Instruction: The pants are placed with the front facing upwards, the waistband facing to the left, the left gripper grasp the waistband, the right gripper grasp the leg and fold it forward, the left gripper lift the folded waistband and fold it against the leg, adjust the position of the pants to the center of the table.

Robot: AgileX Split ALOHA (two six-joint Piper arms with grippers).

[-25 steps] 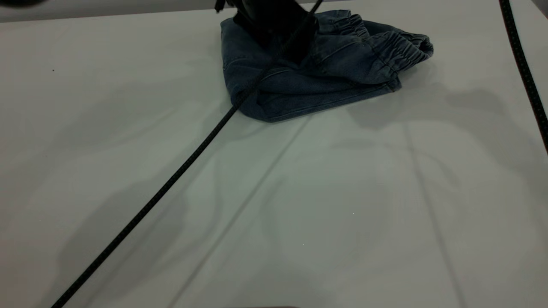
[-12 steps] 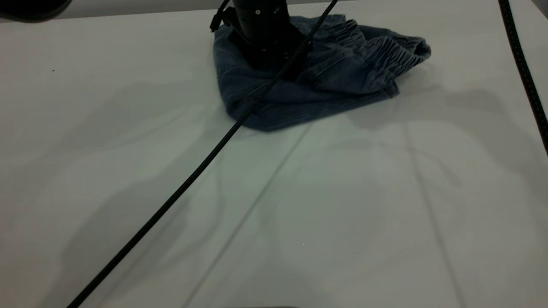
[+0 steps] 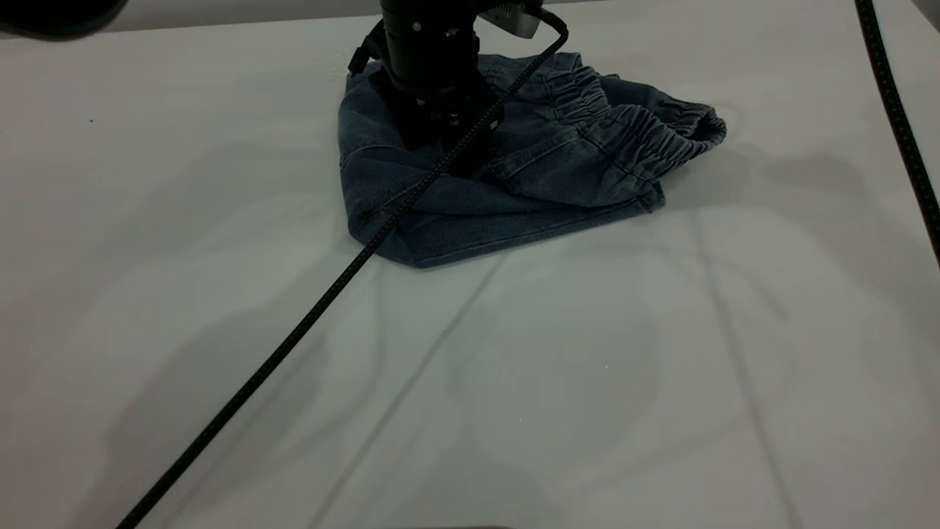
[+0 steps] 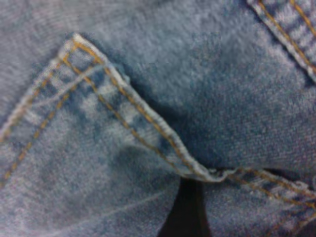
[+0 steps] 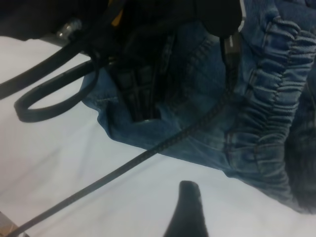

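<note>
Nearest the exterior camera: bare stretch of the large plain white table (image 3: 514, 382), smooth, with a black braided cable (image 3: 294, 342) running diagonally across it up to the arm.

Beyond that, the small blue denim pants (image 3: 514, 191) sit folded in a compact bundle, toward the far edge and not central. The ruched elastic waistband (image 3: 631, 136) lies on top, on the bundle's right side.

Left gripper (image 3: 440, 143) is planted down on the bundle's left half. Its wrist view is filled with denim and orange-stitched seams; can't tell whether its fingers are clamped or just pressing.

Right gripper (image 5: 190, 210): only one dark fingertip shows, over bare table just beside the pants. Spread can't be judged.

Judgement: folds done, this is the centring drag. To do it well:
- keep steady downward pressure
- drag slow and straight toward table centre
- watch the waistband layer for slip or unfolding
- keep the cable from snagging the cloth.
</note>
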